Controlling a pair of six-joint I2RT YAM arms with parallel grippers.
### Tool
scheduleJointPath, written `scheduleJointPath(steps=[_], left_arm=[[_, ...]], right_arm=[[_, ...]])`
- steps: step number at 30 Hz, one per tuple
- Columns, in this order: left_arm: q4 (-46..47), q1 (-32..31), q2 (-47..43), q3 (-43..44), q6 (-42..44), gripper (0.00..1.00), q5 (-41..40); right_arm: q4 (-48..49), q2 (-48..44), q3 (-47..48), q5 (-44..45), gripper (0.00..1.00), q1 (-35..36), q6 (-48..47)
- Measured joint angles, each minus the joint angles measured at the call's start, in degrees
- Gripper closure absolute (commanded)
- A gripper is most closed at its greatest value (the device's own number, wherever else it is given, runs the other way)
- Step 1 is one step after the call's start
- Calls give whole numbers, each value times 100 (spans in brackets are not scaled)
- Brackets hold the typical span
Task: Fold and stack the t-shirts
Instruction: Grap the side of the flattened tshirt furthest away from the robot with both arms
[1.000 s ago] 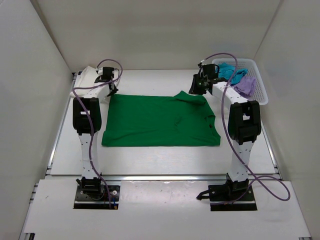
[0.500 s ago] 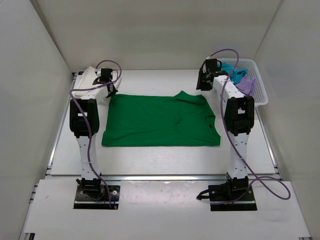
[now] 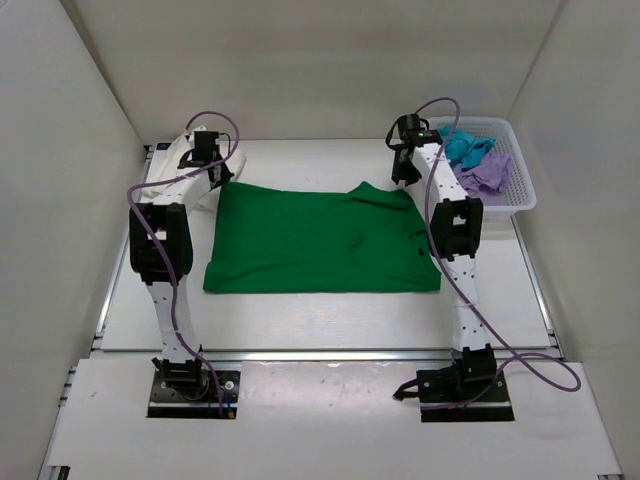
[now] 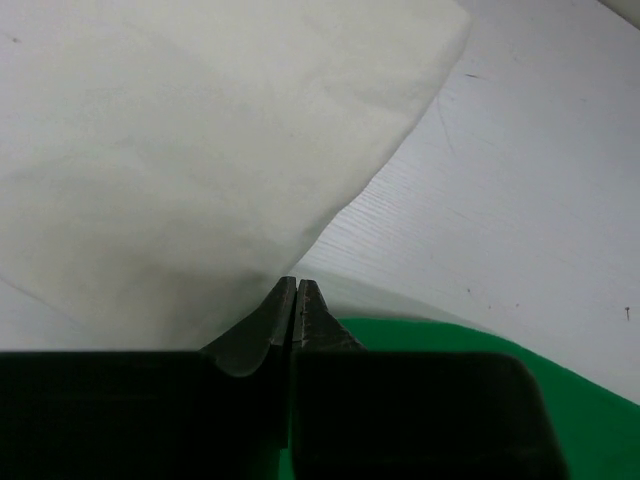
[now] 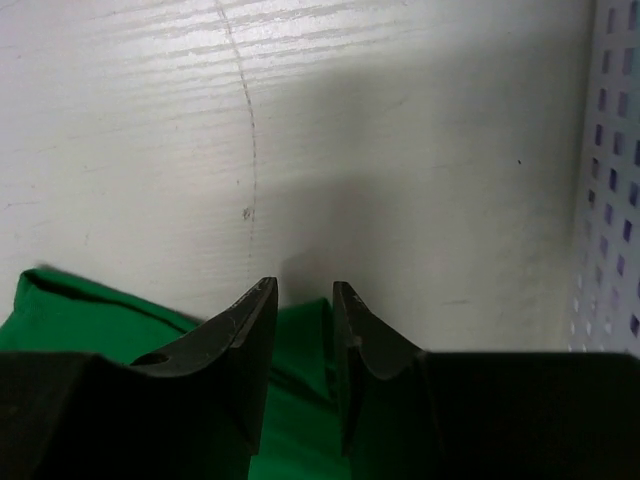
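Observation:
The bright green t-shirt lies spread on the table. My left gripper is at its far left corner, jaws shut on the cloth. The cream-white t-shirt lies just beyond it and fills the left wrist view, with green cloth at the lower right. My right gripper is at the shirt's far right corner, jaws open with green cloth under and between them. The teal t-shirt and lilac t-shirt lie bunched in the basket.
The white lattice basket stands at the back right, its wall close to the right of my right gripper. White walls enclose the table on three sides. Bare table lies in front of the green shirt.
My right gripper has moved down to the shirt's far right corner. My left arm has risen a little, lifting the green shirt's corner.

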Motion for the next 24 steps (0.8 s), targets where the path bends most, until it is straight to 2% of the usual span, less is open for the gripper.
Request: scheduleJointPath(steps=[5,7,11,13,15,16,17,18,19,21,22,24], left_arm=[[96,22,-42,-188,-7,100,107],[98,24,-42,-267,-7,100,144],[101,39,-44,-291,-20,100,214],[114,42,-46,-291,-26,100,247],[114,42,-46,-291,-61,100,275],[125,44,-46,-291,-87,100,306],[133,44,-46,-291,-107,100,337],[144,42,-46,-291,-122,100,352],[166,44,-46,-299,-140,100,372],[214,42,-46,-317,-151,100,382],[232,42,-52,-339,-151,100,389],[240,39,-63,-372,-149,100,391]], right_arm=[[-282,-59,170,291,74,142,59],[-374,-157,164,323,78,173,50],[-614,-1084,-697,498,80,293,-79],[-614,-1912,-1266,564,80,319,-164],[-212,-3032,-2070,474,79,304,-219],[111,-3746,-2649,382,76,295,-225],[511,-4437,-3274,278,69,273,-223],[1113,-5263,-4103,127,67,229,-197],[1814,-6072,-5025,-70,66,164,-177],[2579,-7064,-6325,-407,70,61,-57],[2723,-7222,-6603,-492,75,13,-28],[3143,-6780,-6693,-601,77,-11,-7]])
